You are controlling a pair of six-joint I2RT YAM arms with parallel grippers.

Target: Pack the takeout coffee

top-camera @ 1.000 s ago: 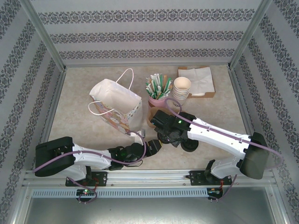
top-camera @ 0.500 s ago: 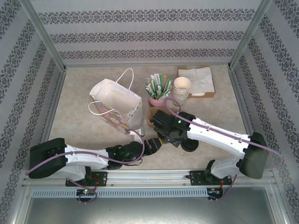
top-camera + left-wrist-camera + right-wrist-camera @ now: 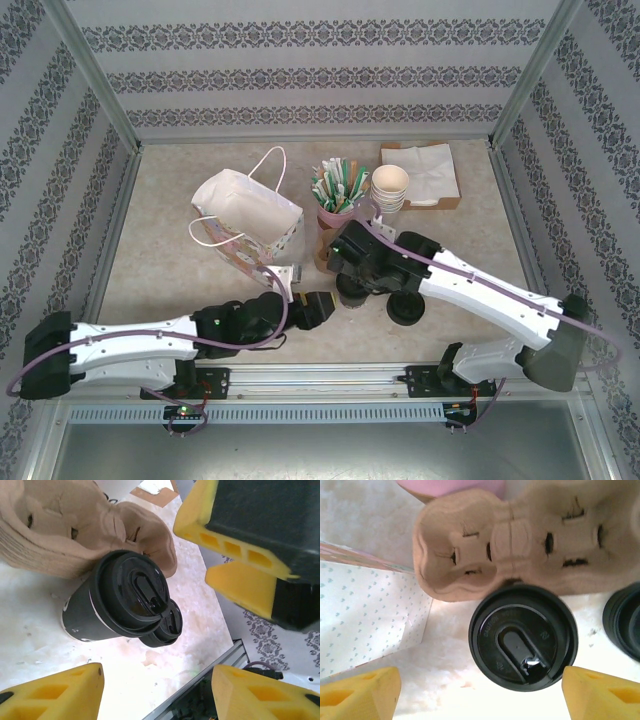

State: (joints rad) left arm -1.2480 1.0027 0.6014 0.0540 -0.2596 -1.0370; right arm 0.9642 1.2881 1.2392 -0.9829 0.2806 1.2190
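I logged the takeout coffee upright on the desk, directly below my right hand, which was open well above its lid. Left hand: open, empty, farther off.

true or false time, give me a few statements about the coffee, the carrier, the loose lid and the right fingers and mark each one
1. The takeout coffee sits in a hole of the carrier. False: it stands on the table beside the carrier.
2. The coffee has its black lid on. True.
3. The right fingers are clamped on the coffee. False: they stand wide apart, well above it, not touching.
4. A loose black lid lies on the table near the coffee. True.
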